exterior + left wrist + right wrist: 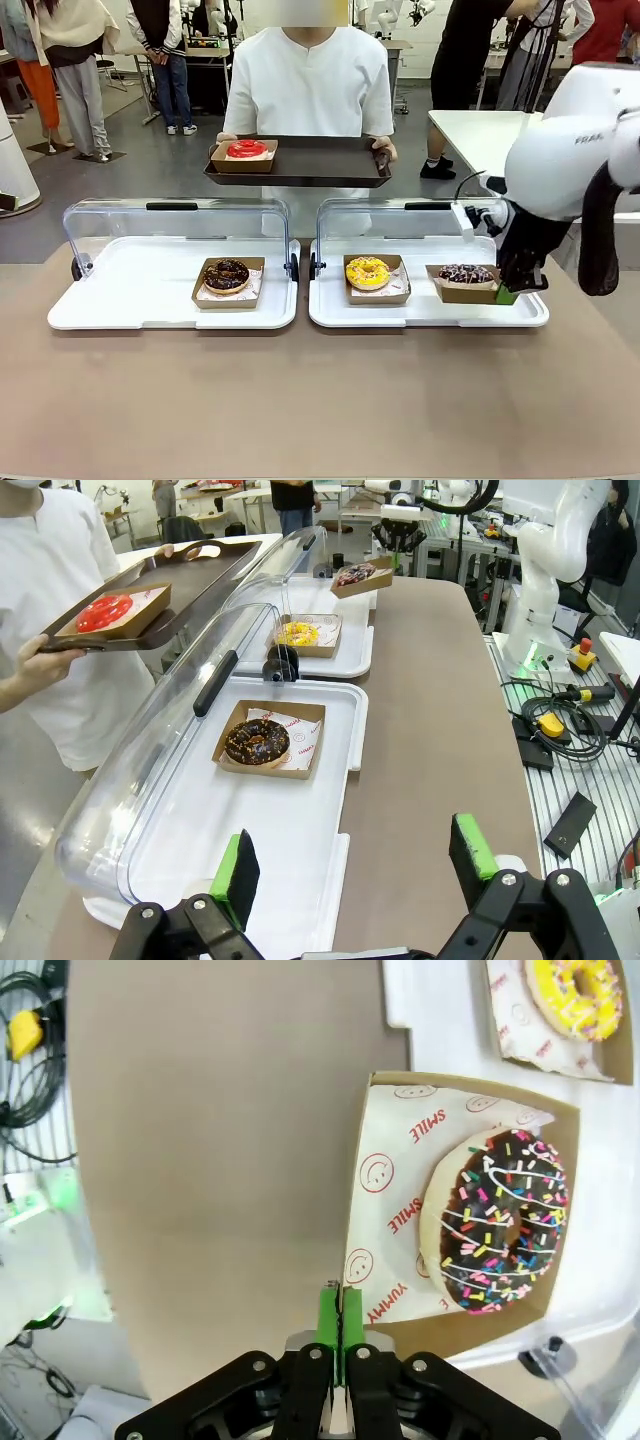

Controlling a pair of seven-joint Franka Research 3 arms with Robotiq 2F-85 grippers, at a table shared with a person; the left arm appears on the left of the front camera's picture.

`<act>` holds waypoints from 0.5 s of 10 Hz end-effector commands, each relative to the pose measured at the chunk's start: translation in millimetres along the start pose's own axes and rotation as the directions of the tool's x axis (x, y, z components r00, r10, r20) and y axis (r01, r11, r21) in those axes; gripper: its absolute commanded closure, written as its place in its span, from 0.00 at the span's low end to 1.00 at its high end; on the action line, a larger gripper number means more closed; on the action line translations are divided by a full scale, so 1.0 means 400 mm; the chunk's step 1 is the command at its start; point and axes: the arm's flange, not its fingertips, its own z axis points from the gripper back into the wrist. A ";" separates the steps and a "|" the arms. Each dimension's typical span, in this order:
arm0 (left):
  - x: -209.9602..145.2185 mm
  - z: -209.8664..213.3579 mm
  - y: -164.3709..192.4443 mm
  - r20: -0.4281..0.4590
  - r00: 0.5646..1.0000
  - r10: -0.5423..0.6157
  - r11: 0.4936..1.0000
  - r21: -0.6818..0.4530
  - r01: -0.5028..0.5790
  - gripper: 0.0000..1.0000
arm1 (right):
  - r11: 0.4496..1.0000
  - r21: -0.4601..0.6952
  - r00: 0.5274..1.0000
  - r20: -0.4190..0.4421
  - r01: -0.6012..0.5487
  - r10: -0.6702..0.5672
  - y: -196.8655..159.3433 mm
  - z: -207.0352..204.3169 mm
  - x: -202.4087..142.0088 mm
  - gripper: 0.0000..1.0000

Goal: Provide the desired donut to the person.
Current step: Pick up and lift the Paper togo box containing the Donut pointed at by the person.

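While the person (310, 85) is holding out a dark tray (320, 160) to receive it, the right gripper (508, 295) is pinching the paper box (450, 293) of the sprinkled chocolate donut (466, 273) near the desk's (300, 400) right edge; the left gripper (352, 850) is hovering wide open.

Held tray (300, 160): plain dark brown, as we see it.
Red donut (247, 149): glossy red icing.
Left donut (227, 273): dark chocolate, with pale flecks.
Middle donut (367, 271): yellow icing, small mixed-colour sprinkles.
Right donut (495, 1225): chocolate icing, white zigzag drizzle, pink, yellow and green sprinkles.
Right donut's box (465, 296): brown card.
Liner (390, 1170): white, printed with red smileys and "SMILE".
Display trays (130, 300): white; lids clear.
Table (300, 400): we read it as flat greyish tan.
Left gripper (355, 855): black, green pads (470, 842).
T-shirt (310, 80): plain white.
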 end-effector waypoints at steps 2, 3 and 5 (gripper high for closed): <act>0.002 0.004 0.000 0.009 1.000 -0.002 1.000 0.008 0.001 0.00 | 0.998 0.014 0.997 -0.045 0.065 -0.064 -0.028 0.150 0.009 1.00; 0.002 0.004 0.000 0.009 1.000 -0.002 1.000 0.008 0.001 0.00 | 0.997 0.039 0.997 -0.043 0.069 -0.068 -0.035 0.211 0.019 1.00; 0.002 0.004 0.000 0.009 1.000 -0.002 1.000 0.008 0.001 0.00 | 0.996 0.011 0.995 -0.045 0.087 -0.086 -0.036 0.326 0.044 1.00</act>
